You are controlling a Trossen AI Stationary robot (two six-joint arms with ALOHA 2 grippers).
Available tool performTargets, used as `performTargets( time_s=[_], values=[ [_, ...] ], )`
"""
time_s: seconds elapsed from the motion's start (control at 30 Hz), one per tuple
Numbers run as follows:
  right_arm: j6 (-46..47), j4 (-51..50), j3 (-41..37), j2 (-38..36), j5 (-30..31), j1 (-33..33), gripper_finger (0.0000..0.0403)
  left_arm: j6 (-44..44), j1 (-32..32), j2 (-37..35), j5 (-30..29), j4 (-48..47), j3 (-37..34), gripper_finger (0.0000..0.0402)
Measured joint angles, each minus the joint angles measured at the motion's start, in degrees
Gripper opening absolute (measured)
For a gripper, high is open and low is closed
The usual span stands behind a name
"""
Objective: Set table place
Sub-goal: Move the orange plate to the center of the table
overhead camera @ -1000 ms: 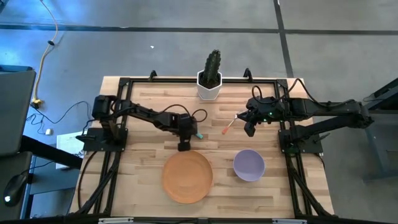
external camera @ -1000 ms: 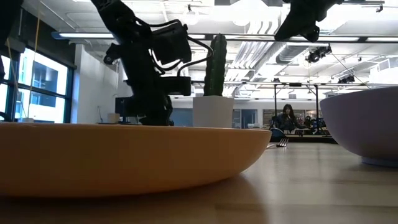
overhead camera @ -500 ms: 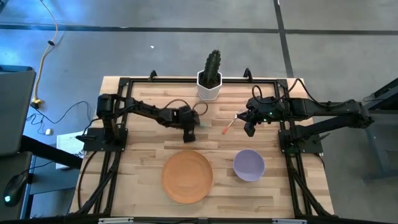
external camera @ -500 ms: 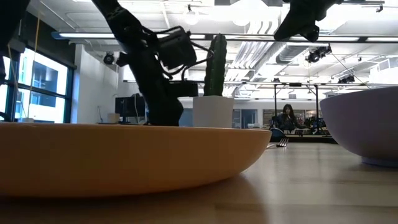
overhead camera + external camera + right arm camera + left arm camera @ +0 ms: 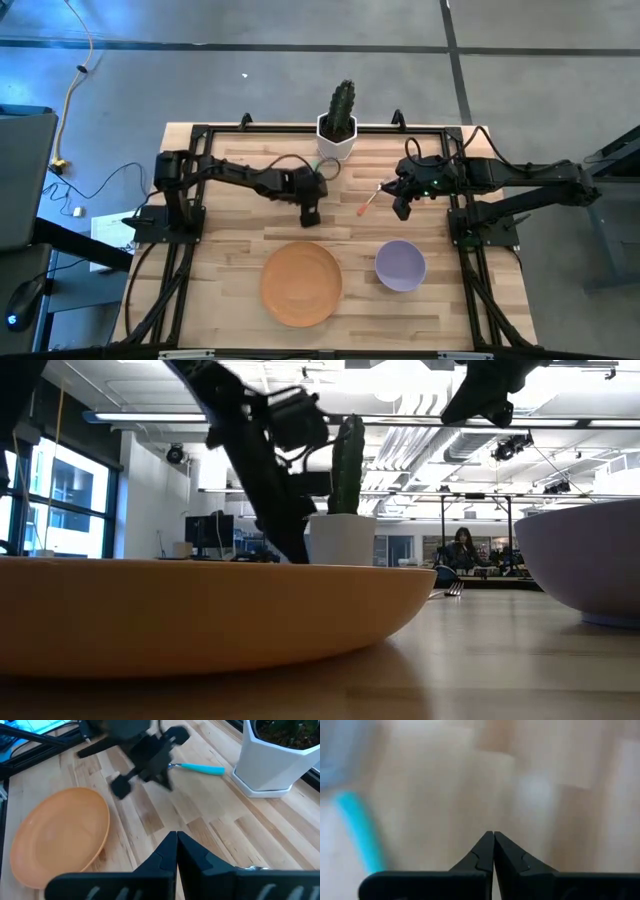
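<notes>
I am looking down at the table; my left gripper is hanging between the white cactus pot and the orange plate, clenched on nothing; the teal spoon is lying near the pot; my right gripper, also clenched and empty, is waiting beside the orange-handled fork, with the lilac bowl sitting beside the plate.

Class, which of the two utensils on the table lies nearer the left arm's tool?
The teal-handled spoon, lying beside the left tool; the orange-handled fork lies nearer the right arm.
</notes>
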Motion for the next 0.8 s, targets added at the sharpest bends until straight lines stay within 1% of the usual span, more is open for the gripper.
performTargets(
  time_s=[0.1, 0.2, 0.27, 0.37, 0.5, 0.57, 0.63, 0.73, 0.8],
  values=[
    [-0.7, 0.0, 0.0, 0.0, -0.5, 0.0, 0.0000, -2.2, -2.6, -0.4, 3.1, -9.7, 3.4, 0.0002],
    [-1.4, 0.0, 0.0, 0.0, -0.7, 0.0, 0.0000, -2.2, -5.6, -0.4, 4.1, -17.8, 6.3, 0.0012],
    [-2.1, 0.0, 0.0, 0.0, -1.1, 0.0, 0.0000, -2.2, -7.4, -0.4, 4.3, -23.1, 8.5, 0.0028],
    [-2.7, 0.0, 0.0, 0.0, -1.6, 0.0, 0.0000, -2.3, -9.5, -0.4, 5.8, -28.3, 11.6, 0.0065],
    [-4.0, -0.1, 0.0, 0.0, -2.2, 0.0, 0.0000, -2.3, -11.6, -0.5, 6.5, -30.8, 14.7, 0.0128],
    [-4.2, 0.0, 0.0, 0.0, -2.5, 0.0, 0.0000, -2.2, -12.5, -0.5, 6.6, -31.5, 14.9, 0.0158],
    [-4.3, -0.1, 0.0, 0.0, -2.6, 0.0, 0.0000, -2.2, -13.4, -0.5, 8.2, -31.4, 14.3, 0.0186],
    [-5.3, -0.1, 0.0, 0.0, -2.7, 0.0, 0.0000, -2.6, -14.5, -0.1, 11.3, -31.5, 12.4, 0.0216],
    [-5.6, -0.1, 0.0, 0.0, -2.7, 0.0, 0.0000, -3.8, -15.2, 0.0, 11.9, -31.4, 11.6, 0.0226]
  ],
)
